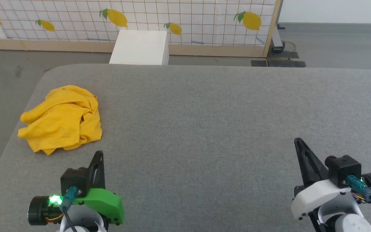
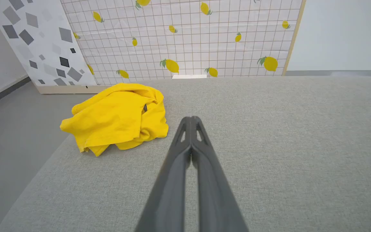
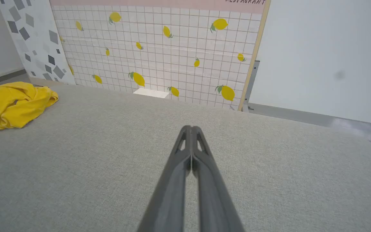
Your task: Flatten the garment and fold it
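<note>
The garment (image 1: 61,119), a mustard-yellow shirt, lies crumpled in a heap at the far left of the grey fabric bench (image 1: 204,112), close to its left edge. The left tool (image 1: 99,154) is just on the near side of it, fingers pressed together, empty. The right tool (image 1: 298,141), likewise closed on nothing, is at the near right, well apart. Above the lemon-print panel (image 3: 159,48), partly cropped lettering (image 3: 245,1) reads "RESTAURANT".

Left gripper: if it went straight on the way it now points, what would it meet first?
Probably the bare grey padded surface just ahead. The shut left gripper aims to the right of the crumpled yellow garment and looks set to miss it, though depth is unclear.
</note>
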Motion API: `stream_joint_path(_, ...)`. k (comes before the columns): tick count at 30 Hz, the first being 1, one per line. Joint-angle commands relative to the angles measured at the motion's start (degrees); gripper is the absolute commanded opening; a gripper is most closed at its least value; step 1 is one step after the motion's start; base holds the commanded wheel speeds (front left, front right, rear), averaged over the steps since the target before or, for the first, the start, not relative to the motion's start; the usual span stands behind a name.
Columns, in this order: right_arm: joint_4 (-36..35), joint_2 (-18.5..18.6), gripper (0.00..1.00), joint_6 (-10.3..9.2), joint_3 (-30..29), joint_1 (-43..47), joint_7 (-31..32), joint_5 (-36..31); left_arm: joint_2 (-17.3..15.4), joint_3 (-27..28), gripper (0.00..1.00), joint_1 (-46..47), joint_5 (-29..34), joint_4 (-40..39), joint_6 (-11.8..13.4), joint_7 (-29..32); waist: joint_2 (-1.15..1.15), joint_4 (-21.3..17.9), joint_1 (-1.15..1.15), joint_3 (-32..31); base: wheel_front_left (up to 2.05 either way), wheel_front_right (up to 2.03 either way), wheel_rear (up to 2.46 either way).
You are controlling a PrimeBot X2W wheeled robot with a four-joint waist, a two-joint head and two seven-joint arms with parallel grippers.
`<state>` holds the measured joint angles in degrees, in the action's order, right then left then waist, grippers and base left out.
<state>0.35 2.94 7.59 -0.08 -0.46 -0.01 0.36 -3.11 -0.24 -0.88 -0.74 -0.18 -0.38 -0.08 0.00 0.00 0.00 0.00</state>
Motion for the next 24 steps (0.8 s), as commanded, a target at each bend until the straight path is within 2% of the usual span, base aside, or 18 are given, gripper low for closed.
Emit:
stream_joint_path(1,-0.3,-0.1,0.00,-0.10,0.1,0.5,0.0,-0.4,0.2,0.2,0.00,0.9,0.7,0.2,0.4,0.1,0.00,0.0,0.00,0.0,0.00,0.00,0.00)
stream_joint_path(23,-0.3,-0.1,0.00,-0.10,0.1,0.5,0.0,-0.4,0.2,0.2,0.00,0.9,0.7,0.2,0.4,0.1,0.00,0.0,0.00,0.0,0.00,0.00,0.00)
stream_joint_path(24,0.0,0.0,1.00,0.00,0.0,0.0,0.0,0.0,0.0,0.0,1.00,0.0,0.0,0.0,0.0,0.0,0.00,0.0,0.00,0.0,0.00,0.00,0.00)
